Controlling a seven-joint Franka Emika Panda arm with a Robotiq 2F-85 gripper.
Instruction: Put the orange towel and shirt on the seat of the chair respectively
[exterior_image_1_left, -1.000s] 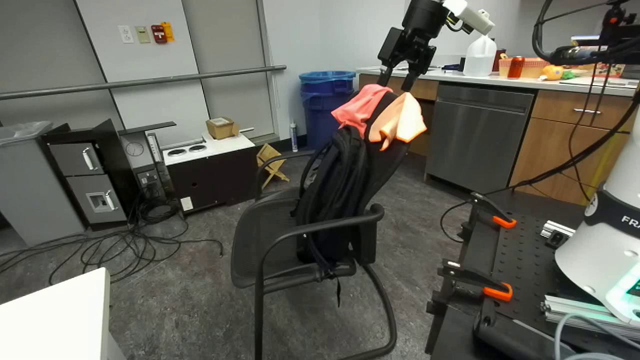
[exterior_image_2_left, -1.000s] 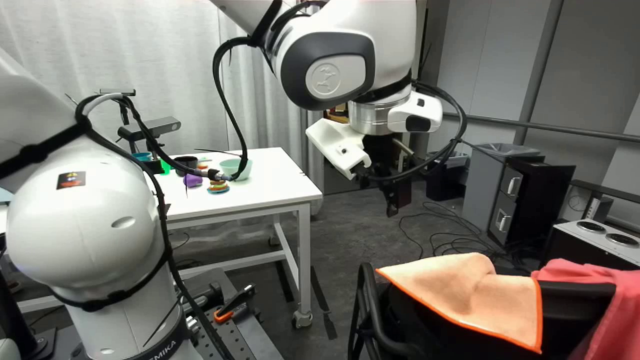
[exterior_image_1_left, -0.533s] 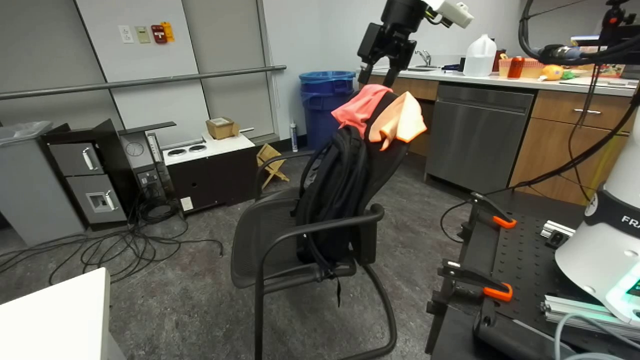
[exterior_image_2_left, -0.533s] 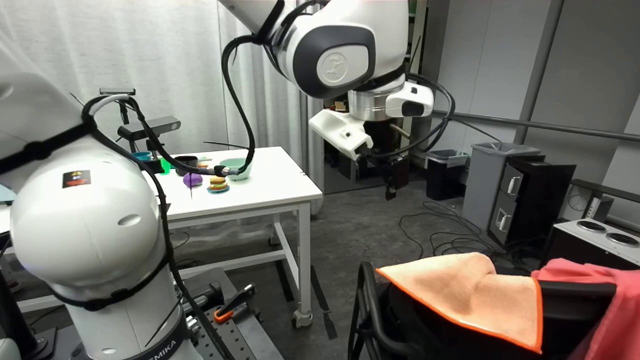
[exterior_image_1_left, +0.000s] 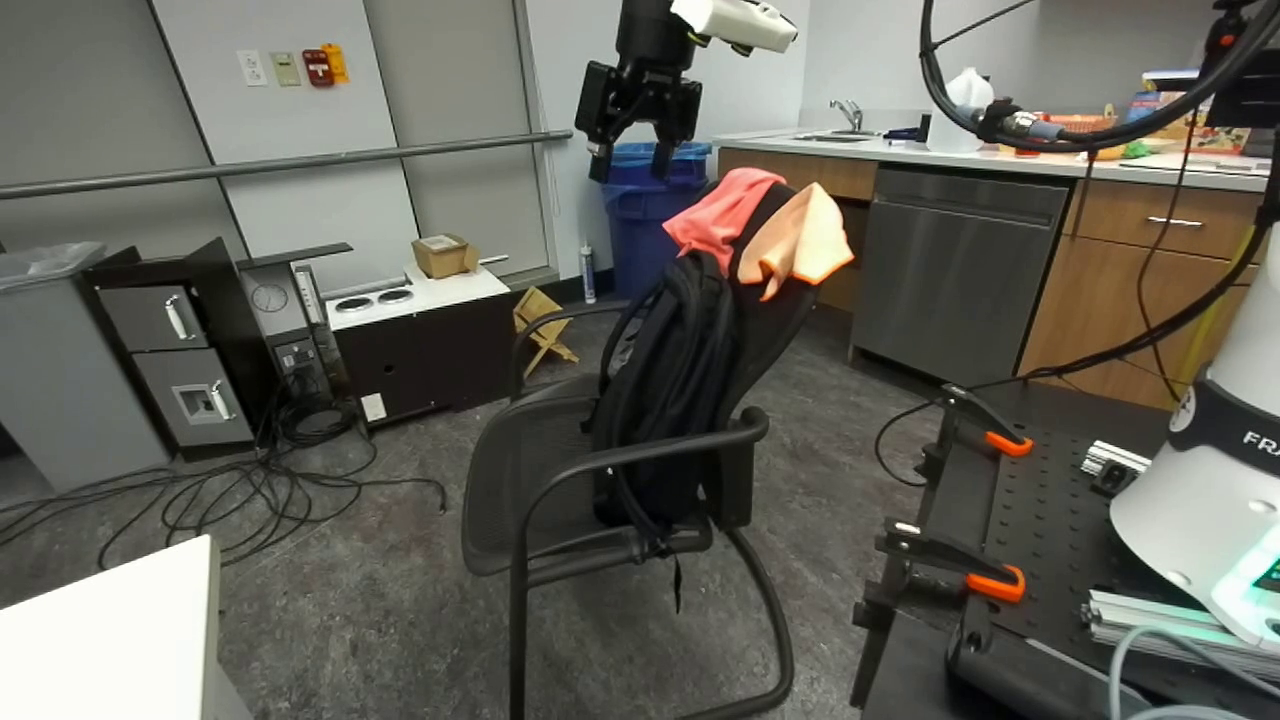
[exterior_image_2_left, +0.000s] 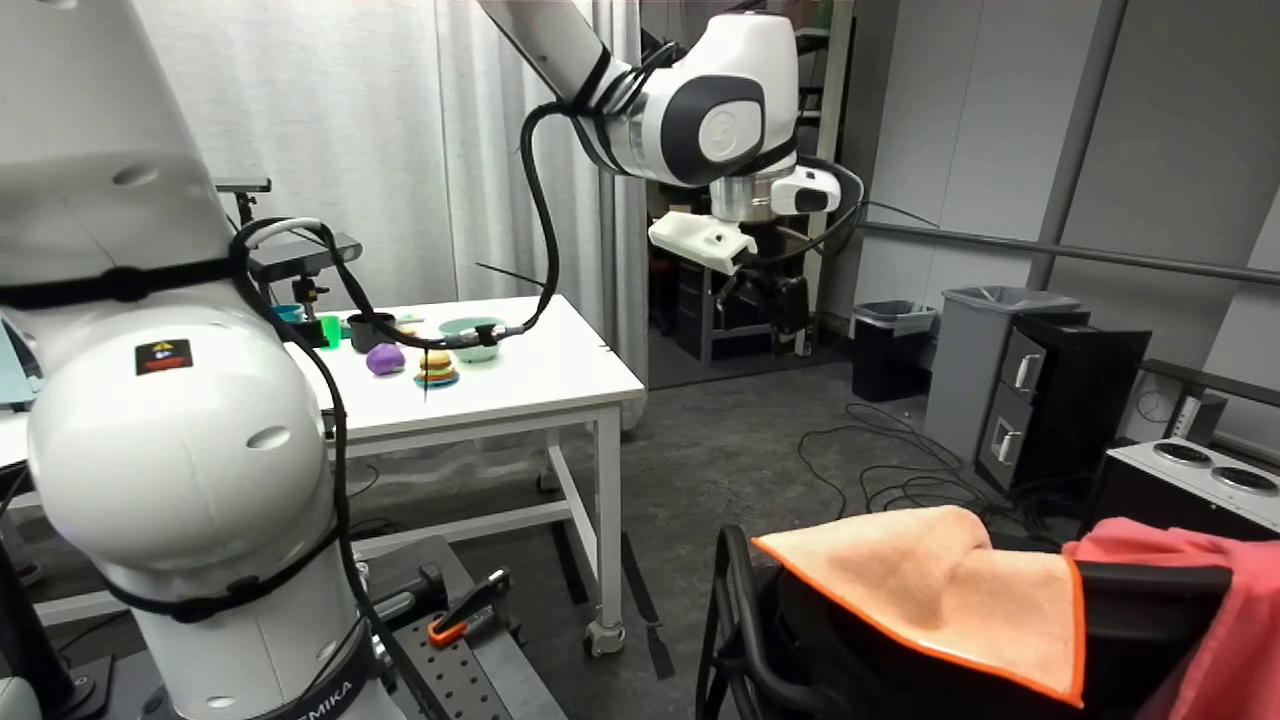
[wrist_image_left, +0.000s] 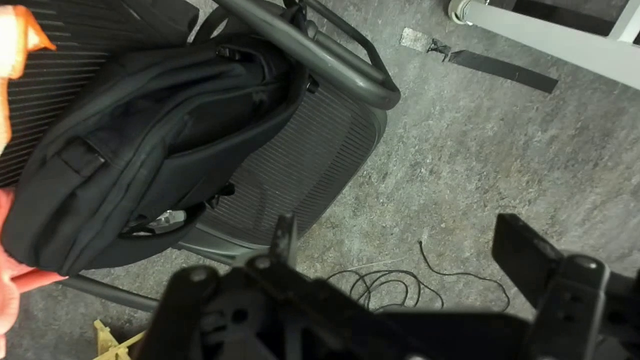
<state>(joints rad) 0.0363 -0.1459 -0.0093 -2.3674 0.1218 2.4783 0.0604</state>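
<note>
The orange towel (exterior_image_1_left: 800, 235) hangs over the top of the black chair's backrest. It also shows in an exterior view (exterior_image_2_left: 930, 590) and at the left edge of the wrist view (wrist_image_left: 12, 45). A coral-red cloth (exterior_image_1_left: 722, 212) hangs beside it; I cannot tell whether it is the shirt. It also shows in an exterior view (exterior_image_2_left: 1235, 600) and the wrist view (wrist_image_left: 7, 280). The chair seat (exterior_image_1_left: 530, 480) is partly covered by a black backpack (exterior_image_1_left: 665, 400). My gripper (exterior_image_1_left: 631, 170) is open and empty, above and beyond the seat's front edge in the wrist view (wrist_image_left: 395, 225).
The chair's armrests (exterior_image_1_left: 650, 452) flank the seat. A white table (exterior_image_2_left: 520, 370) with toy food and bowls stands near the arm. Loose cables (exterior_image_1_left: 270, 500) lie on the floor. A blue bin (exterior_image_1_left: 650, 200) and toy kitchen units (exterior_image_1_left: 420, 330) stand behind the chair.
My gripper has moved away from the top of the chair back, to the left in an exterior view, and stays open. Both cloths, the backpack and the chair have not moved.
</note>
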